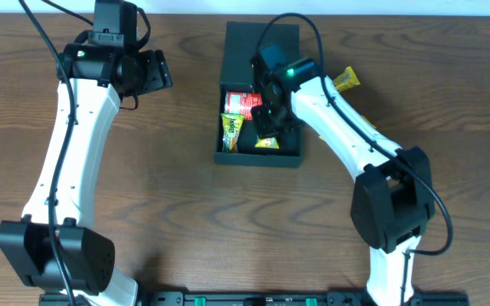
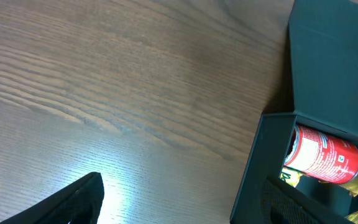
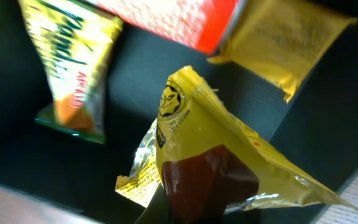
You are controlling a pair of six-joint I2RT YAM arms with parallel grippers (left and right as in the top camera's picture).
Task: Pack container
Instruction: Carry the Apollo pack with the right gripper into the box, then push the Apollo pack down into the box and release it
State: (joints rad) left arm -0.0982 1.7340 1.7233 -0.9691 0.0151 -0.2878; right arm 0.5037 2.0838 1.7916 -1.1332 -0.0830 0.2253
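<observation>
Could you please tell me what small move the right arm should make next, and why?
Probably open the right hand and let go of the yellow packet. The packet it seems to grip is already inside the container, next to the green-and-yellow packet, so releasing should leave it packed.

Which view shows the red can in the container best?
The left wrist view: the red can lies on its side in the container, rim and label visible. Overhead shows it small. The right wrist view shows only a cropped red part.
</observation>
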